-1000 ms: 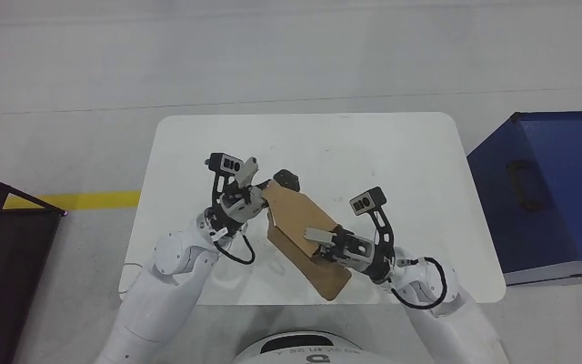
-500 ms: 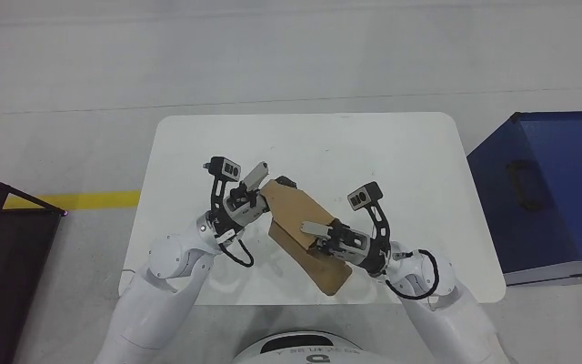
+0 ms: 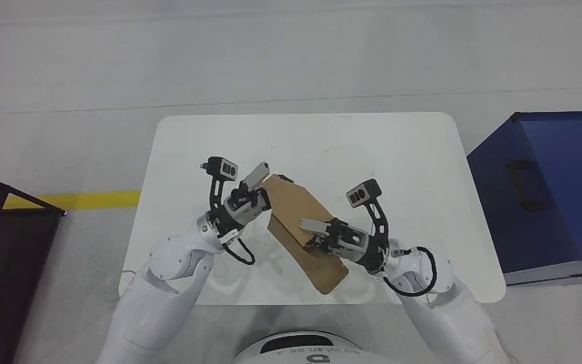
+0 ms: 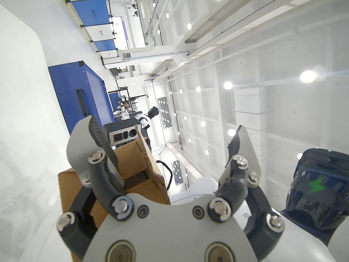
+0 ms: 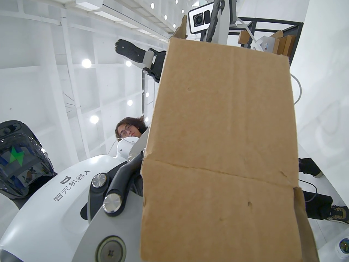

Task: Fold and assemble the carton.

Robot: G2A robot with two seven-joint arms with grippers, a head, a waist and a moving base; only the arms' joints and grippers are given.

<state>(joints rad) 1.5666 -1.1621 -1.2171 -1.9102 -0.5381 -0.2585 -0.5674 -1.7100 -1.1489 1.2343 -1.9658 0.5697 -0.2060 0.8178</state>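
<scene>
A brown carton lies tilted over the middle of the white table, long axis running from far left to near right. My left gripper is open at the carton's far end. In the left wrist view one finger reaches into the carton's open end, beside a raised flap, and the other stands free in the air. My right gripper is at the carton's near part, shut on its wall. The carton hides most of the right gripper's fingers in the right wrist view.
A blue box stands on the floor to the right of the table. A black frame is at the left edge. The table's far half and right side are bare.
The right gripper and the carton have shifted slightly left, toward the left gripper. The left gripper has stayed open at the carton's far end.
</scene>
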